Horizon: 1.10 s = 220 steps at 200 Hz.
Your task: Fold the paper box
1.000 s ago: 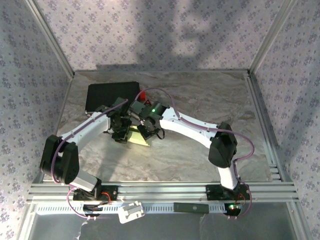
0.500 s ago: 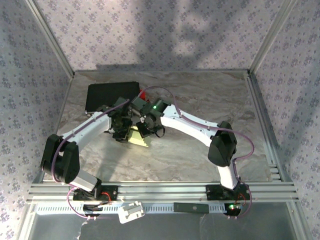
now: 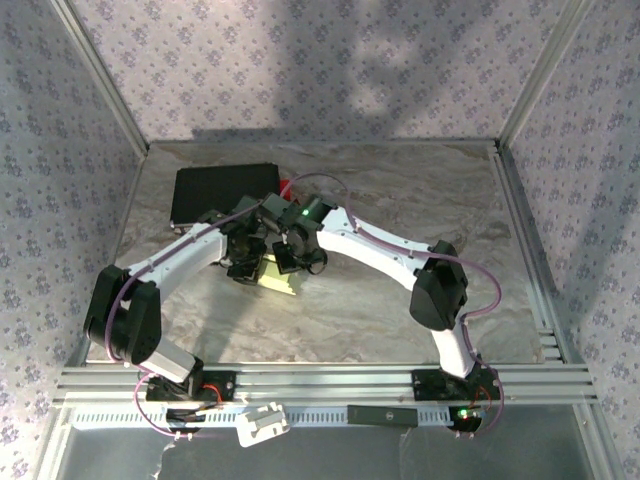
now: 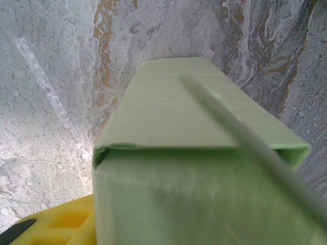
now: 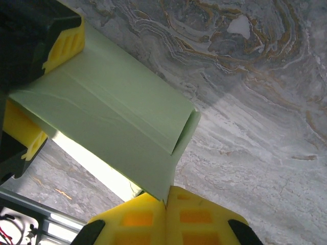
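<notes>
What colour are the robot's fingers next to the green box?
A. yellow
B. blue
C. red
A: the fingers touching the box are bright yellow in the right wrist view.

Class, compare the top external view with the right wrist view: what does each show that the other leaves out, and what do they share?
Top external adds the left arm and right arm in full, meeting mid-table, and a black case at the back left. Right wrist adds the open tube end of the paper box, the left tool clamping it between yellow fingers, and the right tool shut on its lower edge. Shared: the box and the marbled table.
</notes>
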Tool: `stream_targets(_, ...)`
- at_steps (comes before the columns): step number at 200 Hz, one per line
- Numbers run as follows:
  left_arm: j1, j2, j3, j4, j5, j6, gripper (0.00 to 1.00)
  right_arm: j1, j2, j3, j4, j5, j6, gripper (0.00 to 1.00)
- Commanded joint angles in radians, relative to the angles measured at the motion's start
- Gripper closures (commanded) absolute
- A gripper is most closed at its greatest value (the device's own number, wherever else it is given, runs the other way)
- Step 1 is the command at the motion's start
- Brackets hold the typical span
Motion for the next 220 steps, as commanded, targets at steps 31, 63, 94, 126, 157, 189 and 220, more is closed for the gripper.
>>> stream_targets(31,-0.034,0.019,0.021,-0.038,0.024,-0.082,0.5,0.006,0.016,0.021,0.058,-0.073,0.127,1.0)
stream_targets(63,-0.047,0.024,0.023,-0.039,0.021,-0.094,0.52,0.004,0.01,0.021,0.072,-0.087,0.179,1.0)
stream_targets(94,-0.057,0.027,0.017,-0.027,0.03,-0.104,0.52,-0.006,0.01,0.006,0.104,-0.118,0.219,1.0)
stream_targets(126,-0.059,0.026,0.018,-0.029,0.035,-0.101,0.52,-0.016,0.009,-0.012,0.131,-0.134,0.219,1.0)
stream_targets(157,-0.059,0.004,-0.007,0.024,0.069,-0.101,0.51,-0.021,-0.007,-0.028,0.171,-0.154,0.227,1.0)
stream_targets(189,-0.059,-0.01,-0.004,0.031,0.083,-0.096,0.51,-0.025,0.0,-0.022,0.186,-0.172,0.23,1.0)
stream_targets(220,-0.059,-0.004,-0.01,0.044,0.104,-0.1,0.51,-0.032,-0.004,-0.034,0.203,-0.181,0.256,1.0)
